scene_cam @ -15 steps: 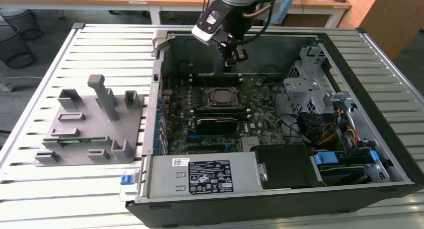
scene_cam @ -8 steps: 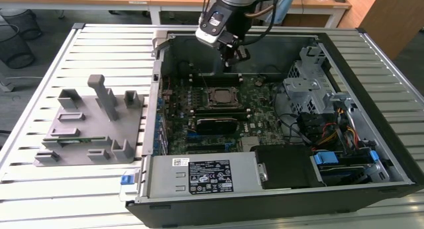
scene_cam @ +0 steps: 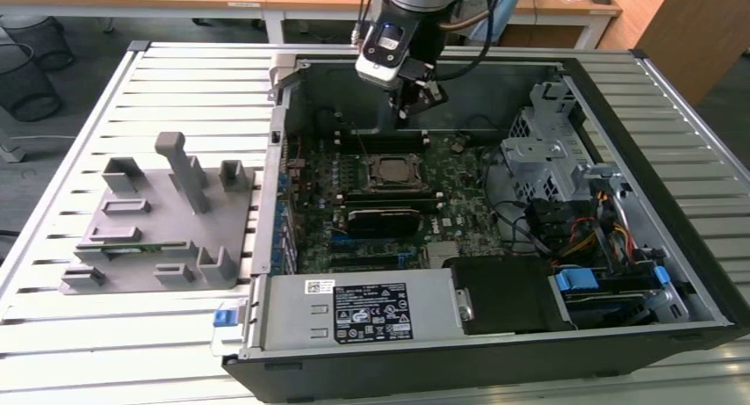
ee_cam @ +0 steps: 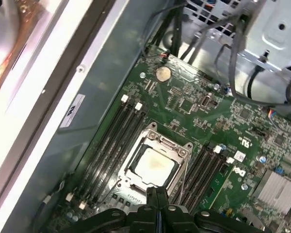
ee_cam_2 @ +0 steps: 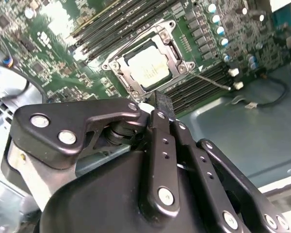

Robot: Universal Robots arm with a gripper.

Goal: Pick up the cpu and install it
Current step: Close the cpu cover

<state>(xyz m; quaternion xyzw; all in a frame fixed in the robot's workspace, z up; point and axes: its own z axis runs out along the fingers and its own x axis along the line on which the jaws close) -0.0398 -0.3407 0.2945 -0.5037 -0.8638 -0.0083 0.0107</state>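
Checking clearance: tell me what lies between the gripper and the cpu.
Nothing solid: in the first wrist view the gripper hangs above the cpu seated in its socket frame, and the gap between them is bare.

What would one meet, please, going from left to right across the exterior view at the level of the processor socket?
Grey plastic fixture → computer case's left wall → socket with the cpu seated in it → metal drive cage → case's right wall. The gripper hangs above.
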